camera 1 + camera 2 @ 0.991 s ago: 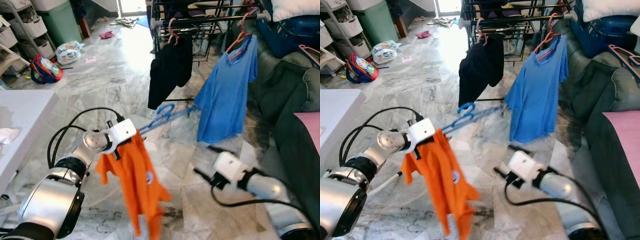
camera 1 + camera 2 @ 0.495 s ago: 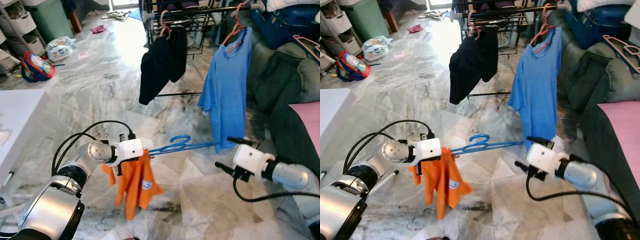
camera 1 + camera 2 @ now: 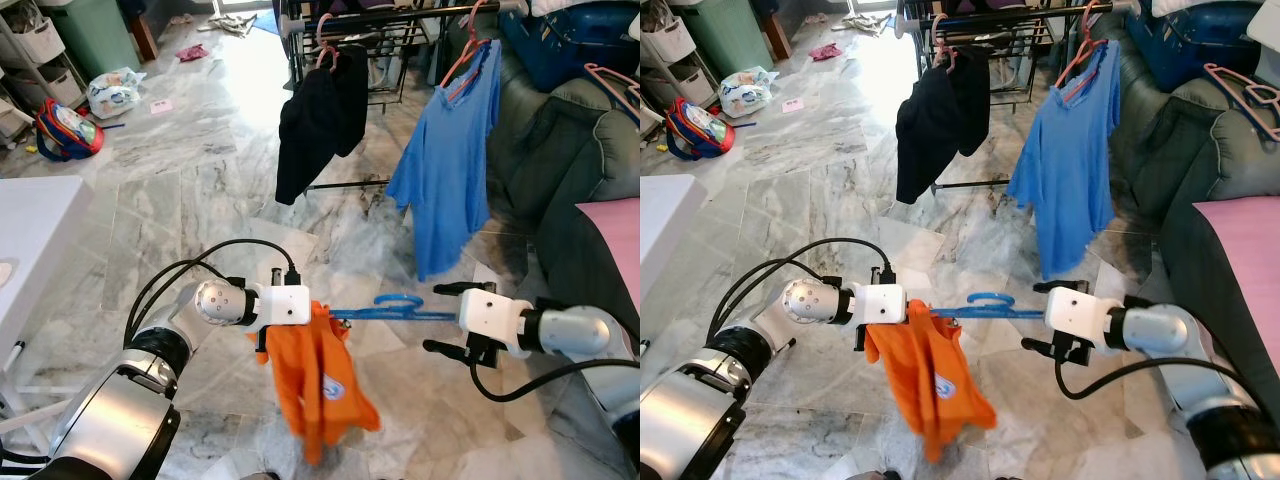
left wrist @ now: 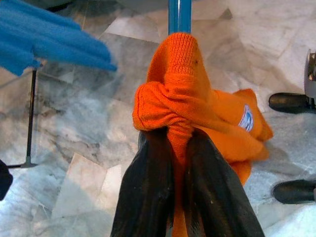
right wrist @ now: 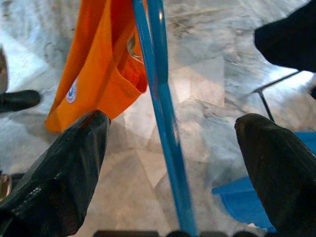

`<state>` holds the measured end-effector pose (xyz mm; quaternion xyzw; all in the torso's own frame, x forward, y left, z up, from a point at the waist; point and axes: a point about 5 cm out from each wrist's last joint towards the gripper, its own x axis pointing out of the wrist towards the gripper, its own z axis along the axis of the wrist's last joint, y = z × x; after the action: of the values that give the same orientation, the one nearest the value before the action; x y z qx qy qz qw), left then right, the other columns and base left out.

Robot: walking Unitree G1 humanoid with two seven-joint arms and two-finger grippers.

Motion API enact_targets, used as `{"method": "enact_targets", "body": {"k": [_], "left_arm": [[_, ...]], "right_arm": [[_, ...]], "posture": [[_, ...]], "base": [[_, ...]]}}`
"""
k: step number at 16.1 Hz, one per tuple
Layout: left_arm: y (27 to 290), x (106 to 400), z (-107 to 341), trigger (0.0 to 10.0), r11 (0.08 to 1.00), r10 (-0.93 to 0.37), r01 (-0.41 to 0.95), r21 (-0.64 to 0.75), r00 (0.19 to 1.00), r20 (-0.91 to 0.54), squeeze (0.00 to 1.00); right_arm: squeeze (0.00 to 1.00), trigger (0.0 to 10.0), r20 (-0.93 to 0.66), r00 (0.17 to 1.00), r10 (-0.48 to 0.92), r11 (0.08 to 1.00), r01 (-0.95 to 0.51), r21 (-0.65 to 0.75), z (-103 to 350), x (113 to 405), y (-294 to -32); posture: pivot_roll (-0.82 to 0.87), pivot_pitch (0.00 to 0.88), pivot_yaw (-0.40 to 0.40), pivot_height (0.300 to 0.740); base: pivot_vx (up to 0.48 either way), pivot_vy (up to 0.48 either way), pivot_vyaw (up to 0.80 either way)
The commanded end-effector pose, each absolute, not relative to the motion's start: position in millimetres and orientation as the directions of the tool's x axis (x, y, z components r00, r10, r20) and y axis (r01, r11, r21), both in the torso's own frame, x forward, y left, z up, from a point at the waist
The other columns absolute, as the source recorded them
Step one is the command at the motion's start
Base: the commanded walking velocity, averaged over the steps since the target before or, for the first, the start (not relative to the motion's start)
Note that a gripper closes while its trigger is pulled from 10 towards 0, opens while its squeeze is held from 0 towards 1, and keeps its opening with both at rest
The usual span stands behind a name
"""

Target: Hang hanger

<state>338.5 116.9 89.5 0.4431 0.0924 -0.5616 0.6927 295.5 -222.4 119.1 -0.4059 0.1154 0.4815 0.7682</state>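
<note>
A blue hanger (image 3: 400, 305) lies level between my two arms, above the marble floor. An orange shirt (image 3: 320, 385) hangs bunched from its left end. My left gripper (image 4: 180, 148) is shut on that end, pinching the orange cloth and the hanger's bar together. At the hanger's other end is my right gripper (image 3: 440, 318), open. The blue bar (image 5: 165, 123) runs between its two spread fingers without touching either. The black drying rack (image 3: 400, 20) stands further ahead, with a black garment (image 3: 315, 120) and a blue T-shirt (image 3: 450, 170) on pink hangers.
A dark sofa (image 3: 590, 180) runs along the right, with a pink hanger (image 3: 610, 80) on its back. A white table (image 3: 30, 240) is at my left. A backpack (image 3: 65, 130), bags and shelves lie at the far left. Open floor separates me from the rack.
The hanger has swung from pointing up toward the rack to level. My right gripper has moved and now straddles the hanger's free end. The shirt swings below.
</note>
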Motion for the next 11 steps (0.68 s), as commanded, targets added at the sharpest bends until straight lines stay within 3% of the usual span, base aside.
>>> {"method": "enact_targets", "body": {"k": [1,2,3,4,11], "left_arm": [[115,339,94,10.0,-0.073,-0.702,0.843,0.532,0.336,-0.628,0.0],[114,338,94,10.0,-0.082,-0.703,0.843,0.532,0.33,-0.63,0.0],[114,338,94,10.0,-0.081,-0.704,0.843,0.532,0.329,-0.629,0.0],[114,338,94,10.0,-0.089,-0.705,0.84,0.535,0.326,-0.63,0.0],[106,339,97,10.0,-0.094,-0.721,0.832,0.547,0.322,-0.613,0.0]], "right_arm": [[0.0,10.0,-0.615,0.471,0.632,0.144,-0.852,-0.504,118,297,-224],[0.0,10.0,-0.634,0.468,0.616,0.127,-0.853,-0.506,118,299,-227],[0.0,3.3,-0.645,0.466,0.606,0.123,-0.855,-0.503,118,301,-229],[0.0,0.0,-0.632,0.473,0.614,0.155,-0.857,-0.491,118,304,-228],[0.0,0.0,-0.644,0.429,0.633,0.163,-0.887,-0.431,100,307,-214]], "posture": [[-0.04,0.149,0.071,0.74],[-0.04,0.15,0.071,0.74],[-0.04,0.151,0.071,0.74],[-0.04,0.151,0.072,0.74],[-0.05,0.154,0.076,0.74]], "base": [[0.0,0.0,0.0],[0.0,0.0,0.0],[0.0,0.0,0.0],[0.0,0.0,0.0],[0.0,0.0,0.0]]}}
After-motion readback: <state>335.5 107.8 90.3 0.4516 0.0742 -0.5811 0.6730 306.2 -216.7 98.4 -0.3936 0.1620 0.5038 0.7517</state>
